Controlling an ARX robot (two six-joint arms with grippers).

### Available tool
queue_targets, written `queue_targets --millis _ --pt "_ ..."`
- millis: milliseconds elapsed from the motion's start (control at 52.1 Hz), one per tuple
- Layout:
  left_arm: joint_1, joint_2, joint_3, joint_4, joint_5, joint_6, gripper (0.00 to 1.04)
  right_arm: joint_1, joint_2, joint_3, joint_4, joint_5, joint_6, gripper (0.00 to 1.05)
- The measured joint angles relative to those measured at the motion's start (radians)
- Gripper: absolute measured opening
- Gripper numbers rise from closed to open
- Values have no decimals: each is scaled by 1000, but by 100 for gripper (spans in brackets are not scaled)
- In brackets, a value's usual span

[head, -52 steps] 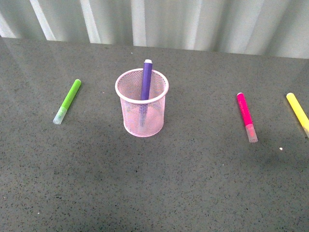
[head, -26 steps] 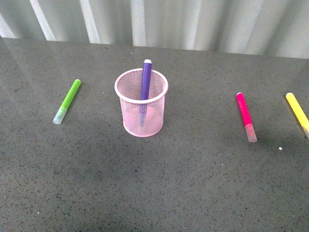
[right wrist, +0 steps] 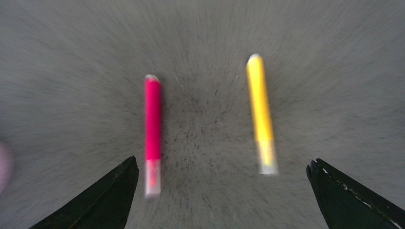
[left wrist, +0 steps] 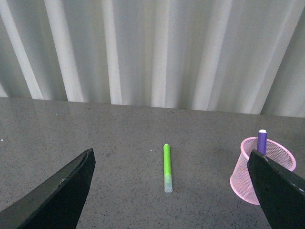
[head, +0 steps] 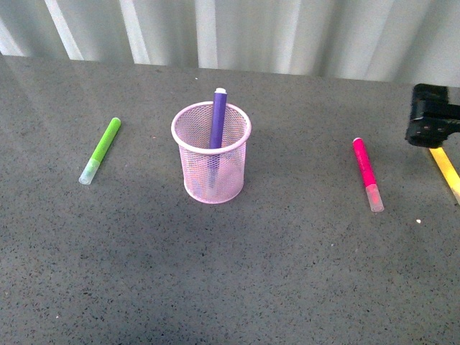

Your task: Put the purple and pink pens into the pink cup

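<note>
The pink cup (head: 211,154) stands upright at the table's middle with the purple pen (head: 218,115) leaning inside it, its top above the rim. Both show in the left wrist view, cup (left wrist: 248,174) and pen (left wrist: 261,140). The hot pink pen (head: 366,172) lies flat to the right of the cup. My right gripper (head: 431,118) enters at the far right edge, above the table, open and empty. In its blurred wrist view the pink pen (right wrist: 152,131) lies between the spread fingertips (right wrist: 114,191). My left gripper (left wrist: 174,191) is open and empty, out of the front view.
A lime green marker (head: 100,149) lies left of the cup; it also shows in the left wrist view (left wrist: 167,160). A yellow marker (head: 447,171) lies at the right edge under my right gripper, beside the pink pen (right wrist: 260,112). A curtain hangs behind the table.
My right gripper has come into the front view at the far right edge, over the yellow marker. The cup and pens have not moved.
</note>
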Motion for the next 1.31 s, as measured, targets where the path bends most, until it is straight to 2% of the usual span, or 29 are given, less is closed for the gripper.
queue_targets --millis 250,768,1306 --pt "0 0 0 0 0 0 98 44 187 185 -48 -5 71 98" --pt "0 0 0 0 0 0 98 103 371 398 -132 23 102 98" --pt "0 0 0 0 0 0 98 128 442 441 -158 41 112 98"
